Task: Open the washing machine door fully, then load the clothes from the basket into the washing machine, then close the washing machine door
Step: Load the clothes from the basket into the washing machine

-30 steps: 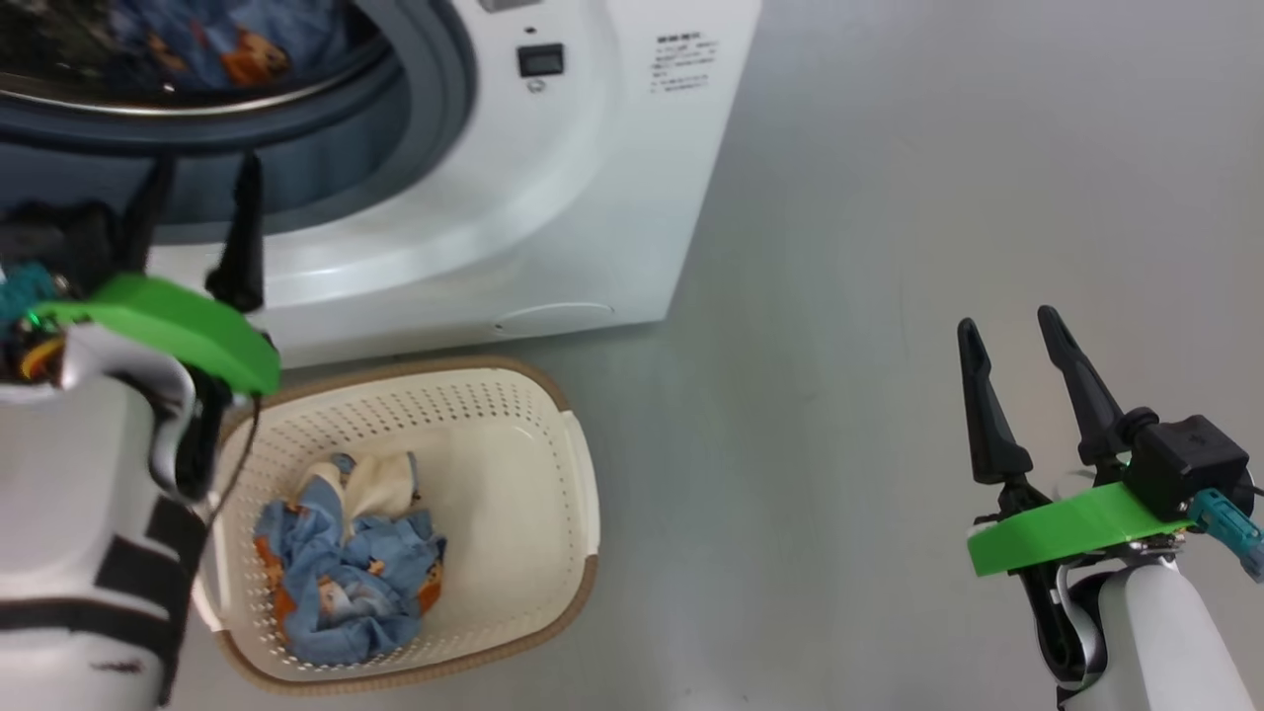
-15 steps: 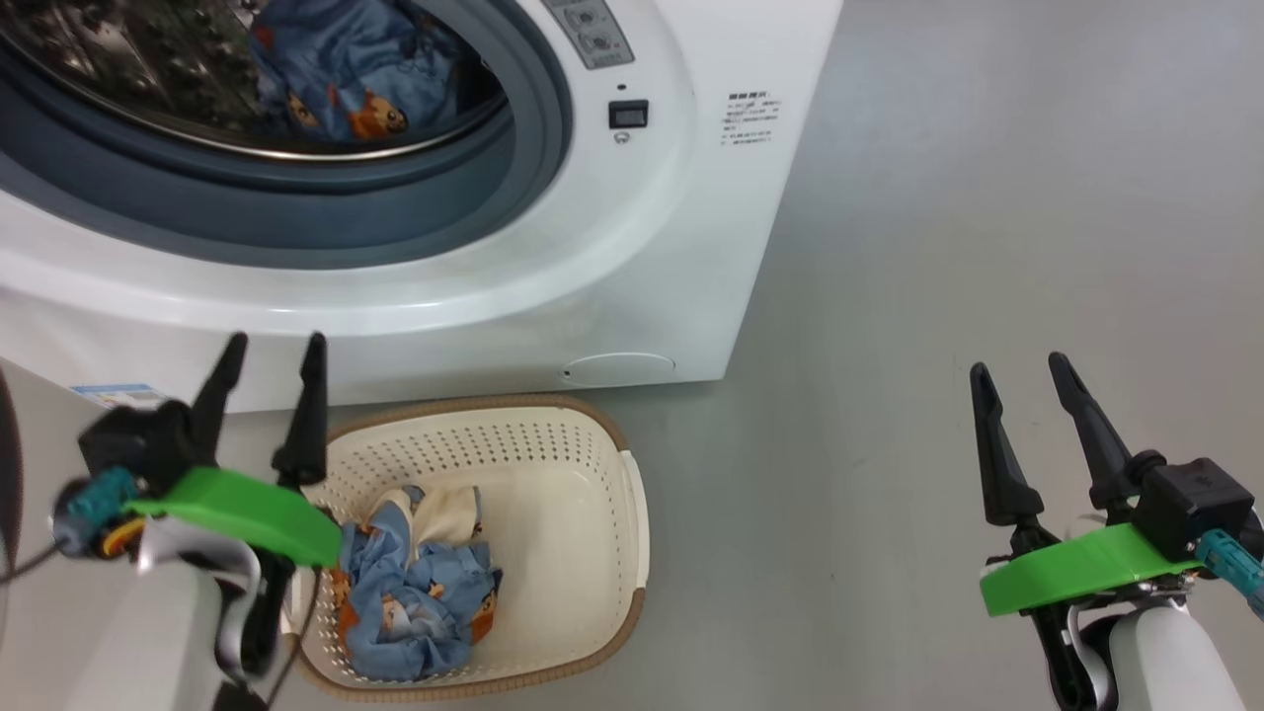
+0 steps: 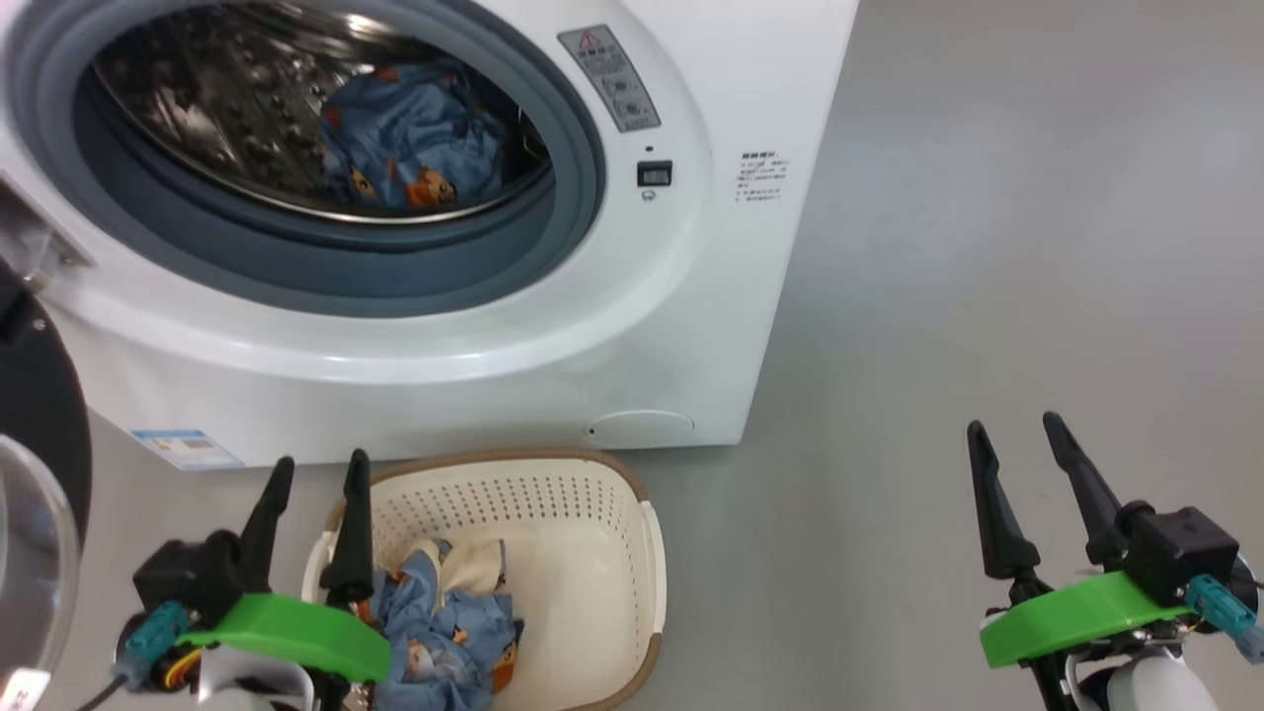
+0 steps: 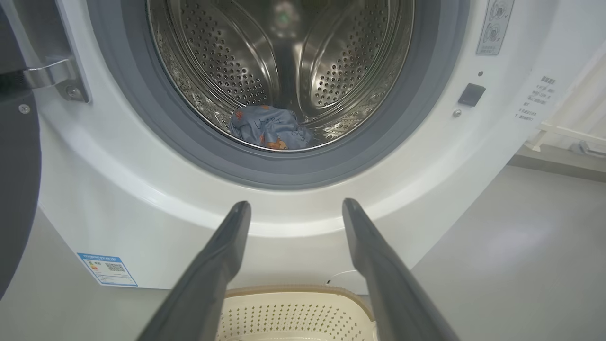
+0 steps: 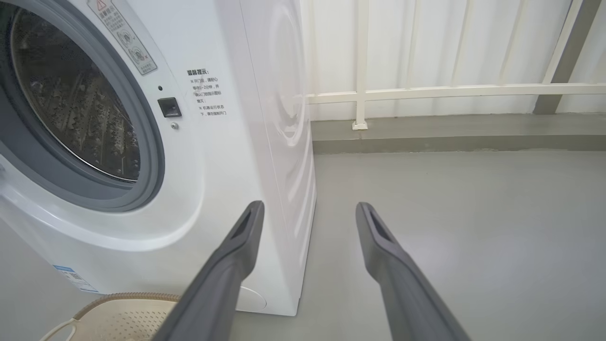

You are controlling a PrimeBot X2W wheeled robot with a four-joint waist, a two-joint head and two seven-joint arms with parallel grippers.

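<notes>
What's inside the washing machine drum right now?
One crumpled light-blue bear-print garment lies at the bottom of the steel drum. The bundle hides whatever may lie beneath it, and the drum's near lower wall is behind the grey door ring.

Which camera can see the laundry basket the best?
The head view. There the basket shows almost whole from above, with the bear-print clothes lying inside. The left wrist view catches its far rim at the bottom edge, and the right wrist view catches one corner.

White washing machine (image 3: pixel 474 385); cream perforated basket (image 3: pixel 592 553); blue bear-print clothes (image 3: pixel 449 642)
</notes>
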